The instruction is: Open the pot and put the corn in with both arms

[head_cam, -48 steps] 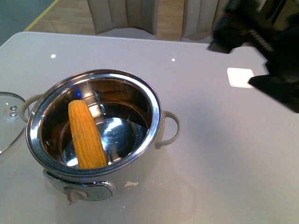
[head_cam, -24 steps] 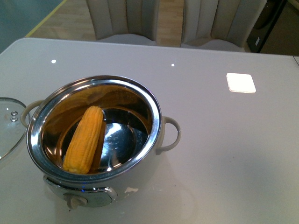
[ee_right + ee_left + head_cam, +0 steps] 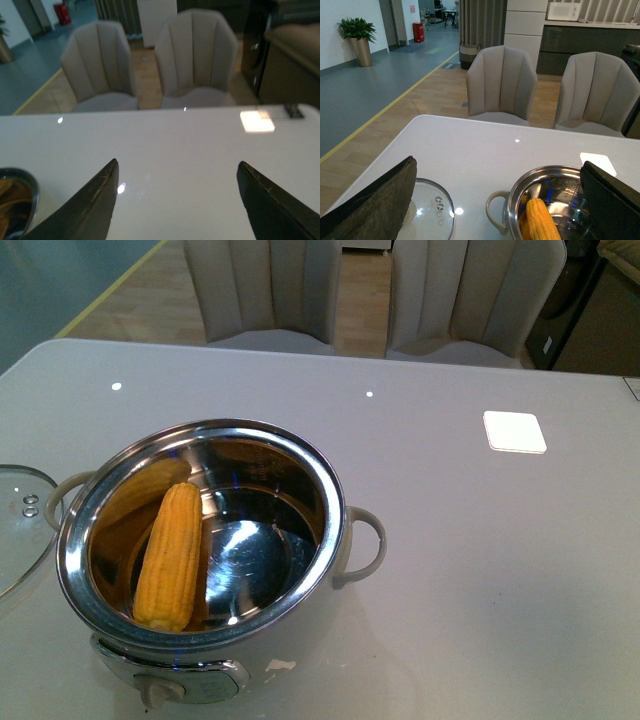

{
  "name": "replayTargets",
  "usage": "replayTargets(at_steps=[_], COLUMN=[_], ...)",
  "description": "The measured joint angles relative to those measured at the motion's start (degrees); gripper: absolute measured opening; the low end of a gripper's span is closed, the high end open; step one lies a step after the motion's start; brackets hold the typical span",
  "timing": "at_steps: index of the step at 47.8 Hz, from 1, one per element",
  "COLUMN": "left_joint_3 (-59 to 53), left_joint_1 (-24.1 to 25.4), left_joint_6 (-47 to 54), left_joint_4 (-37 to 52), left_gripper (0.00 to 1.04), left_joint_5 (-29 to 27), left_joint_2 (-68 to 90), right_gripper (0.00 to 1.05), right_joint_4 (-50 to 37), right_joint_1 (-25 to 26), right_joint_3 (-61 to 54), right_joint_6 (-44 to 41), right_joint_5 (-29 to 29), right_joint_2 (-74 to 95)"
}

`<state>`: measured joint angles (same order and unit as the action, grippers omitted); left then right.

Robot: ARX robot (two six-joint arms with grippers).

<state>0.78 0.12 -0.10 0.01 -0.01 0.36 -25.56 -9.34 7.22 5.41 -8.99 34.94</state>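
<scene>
Corn (image 3: 171, 556): lies inside the pot (image 3: 318, 475), leaning against the steel wall on the robot's left side.
Pot: uncovered, on the white table (image 3: 480, 570).
Lid (image 3: 18, 525): flat on the table just left of the pot.
Left gripper (image 3: 495, 200): raised on the near side of lid and pot, fingers (image 3: 375, 200) spread wide, empty.
Right gripper (image 3: 177, 200): above bare table (pot rim at the edge of its view), fingers wide apart, empty.

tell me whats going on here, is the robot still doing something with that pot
Nothing is being handled right now. The corn cob lies inside the open electric pot, leaning against the inner wall. The glass lid rests on the white table beside the pot. Both hands are open and empty: the left hand hangs on the near side of the lid and pot, the right hand over bare table.
</scene>
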Motion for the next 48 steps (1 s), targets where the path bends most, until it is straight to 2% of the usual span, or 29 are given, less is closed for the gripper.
replayTargets(at_steps=[9,11,14,30,48], left_joint_3=[0.0,0.0,0.0,0.0,0.0], left_joint_1=[0.0,0.0,0.0,0.0,0.0], left_joint_6=[0.0,0.0,0.0,0.0,0.0], left_joint_4=[0.0,0.0,0.0,0.0,0.0], left_gripper=[0.98,0.98,0.98,0.98,0.98], left_joint_5=[0.0,-0.02,-0.02,-0.02,-0.02], left_joint_2=[0.0,0.0,0.0,-0.02,0.0], right_gripper=[0.28,0.17,0.03,0.02,0.02], right_joint_4=[1.62,2.8,3.98,6.29,12.98], right_joint_1=[3.48,6.75,8.87,9.14,9.14], right_joint_3=[-3.02,-3.61,-4.15,-6.19,-6.21], right_joint_6=[-4.04,-4.5,-4.81,-5.09,-5.09], right_joint_5=[3.61,7.98,8.5,8.87,8.94], right_joint_2=[-6.01,-7.76,-9.86,-15.63,-22.43])
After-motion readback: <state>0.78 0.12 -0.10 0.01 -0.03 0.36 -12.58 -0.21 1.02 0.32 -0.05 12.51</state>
